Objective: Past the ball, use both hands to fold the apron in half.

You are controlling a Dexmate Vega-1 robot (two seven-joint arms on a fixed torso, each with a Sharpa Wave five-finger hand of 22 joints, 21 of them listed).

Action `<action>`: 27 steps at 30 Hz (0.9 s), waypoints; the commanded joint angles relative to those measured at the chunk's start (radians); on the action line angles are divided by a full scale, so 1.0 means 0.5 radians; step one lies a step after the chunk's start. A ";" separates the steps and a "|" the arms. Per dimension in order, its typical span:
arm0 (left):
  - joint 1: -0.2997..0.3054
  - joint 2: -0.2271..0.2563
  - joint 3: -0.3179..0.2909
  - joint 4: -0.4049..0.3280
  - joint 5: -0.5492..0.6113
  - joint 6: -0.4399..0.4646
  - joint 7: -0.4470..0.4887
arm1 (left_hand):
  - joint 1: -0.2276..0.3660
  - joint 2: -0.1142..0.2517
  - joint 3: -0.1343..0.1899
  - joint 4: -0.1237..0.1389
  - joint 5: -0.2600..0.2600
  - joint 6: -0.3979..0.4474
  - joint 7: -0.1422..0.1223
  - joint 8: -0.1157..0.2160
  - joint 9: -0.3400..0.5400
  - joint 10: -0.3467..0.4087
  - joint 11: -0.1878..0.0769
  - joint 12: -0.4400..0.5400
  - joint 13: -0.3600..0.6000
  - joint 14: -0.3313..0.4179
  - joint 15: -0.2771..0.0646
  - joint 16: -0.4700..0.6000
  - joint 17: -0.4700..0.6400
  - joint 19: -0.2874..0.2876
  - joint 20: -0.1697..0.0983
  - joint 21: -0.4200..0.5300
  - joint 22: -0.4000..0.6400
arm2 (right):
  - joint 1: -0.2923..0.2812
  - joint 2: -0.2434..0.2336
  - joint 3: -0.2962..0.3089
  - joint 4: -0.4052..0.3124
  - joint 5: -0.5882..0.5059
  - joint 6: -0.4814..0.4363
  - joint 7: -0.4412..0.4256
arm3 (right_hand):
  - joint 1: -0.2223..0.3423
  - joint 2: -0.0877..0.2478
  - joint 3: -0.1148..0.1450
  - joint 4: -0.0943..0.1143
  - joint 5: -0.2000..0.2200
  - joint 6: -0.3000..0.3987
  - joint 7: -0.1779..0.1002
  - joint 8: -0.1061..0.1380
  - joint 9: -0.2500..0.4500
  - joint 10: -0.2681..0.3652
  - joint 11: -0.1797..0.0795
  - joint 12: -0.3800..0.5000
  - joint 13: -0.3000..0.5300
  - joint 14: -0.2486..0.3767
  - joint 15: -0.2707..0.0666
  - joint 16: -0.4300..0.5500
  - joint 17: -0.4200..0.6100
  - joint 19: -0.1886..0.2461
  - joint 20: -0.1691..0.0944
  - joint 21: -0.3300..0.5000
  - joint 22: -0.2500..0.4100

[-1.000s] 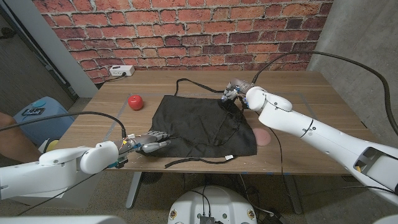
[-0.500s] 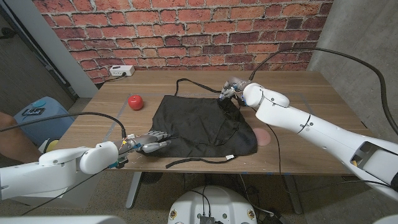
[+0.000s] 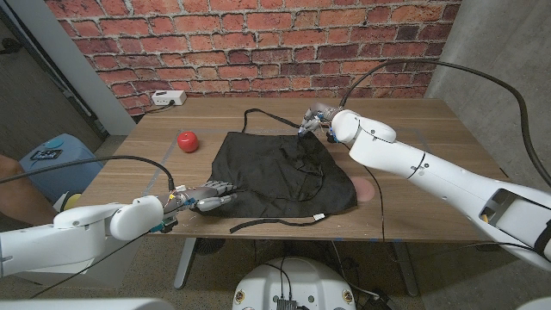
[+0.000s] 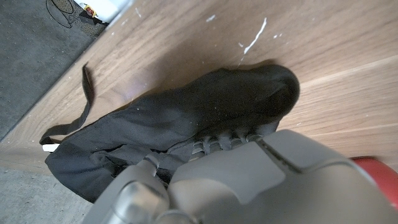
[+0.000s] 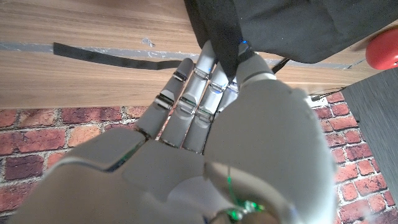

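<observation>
Across the table's middle the black fabric apron (image 3: 280, 176) lay lengthwise left-to-right, its far-right corner pinched by the right hand (image 3: 314, 122), near-left corner under the open left hand (image 3: 211, 195).

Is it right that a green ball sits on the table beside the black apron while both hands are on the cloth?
Not quite: the ball is red, as the head view shows. It does sit beside the black apron, with the left hand and right hand on the cloth.

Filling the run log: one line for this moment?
left hand: rests open on apron near corner | right hand: pinches far corner | ball: untouched
</observation>
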 commanded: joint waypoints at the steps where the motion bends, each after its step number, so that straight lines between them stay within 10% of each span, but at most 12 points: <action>1: 0.014 0.024 -0.004 0.015 -0.028 -0.019 0.018 | 0.018 -0.003 0.014 -0.006 0.012 0.004 -0.009 0.012 0.008 0.009 0.006 0.012 0.007 -0.085 0.000 0.010 0.012 -0.316 -0.002 0.020 0.007 | 0.054 0.038 -0.034 0.021 0.020 0.014 0.014 | 0.025 0.007 -0.019 -0.001 0.007 -0.001 0.008 0.005 0.010 0.009 0.008 -0.007 0.009 0.022 -0.124 -0.018 0.014 0.007 -0.025 0.013 0.002; 27: 0.017 0.036 0.007 -0.004 -0.036 -0.040 0.020 | 0.020 -0.005 0.029 -0.009 0.010 0.005 -0.011 0.013 0.008 0.011 0.004 0.013 0.007 -0.087 -0.001 0.009 0.011 -0.312 -0.004 0.019 0.006 | 0.091 0.033 -0.030 -0.081 0.024 0.021 0.022 | 0.053 0.025 -0.051 0.002 0.004 -0.008 0.029 0.008 0.025 0.002 0.019 -0.016 0.026 0.042 -0.124 -0.067 0.068 0.033 -0.007 0.027 0.002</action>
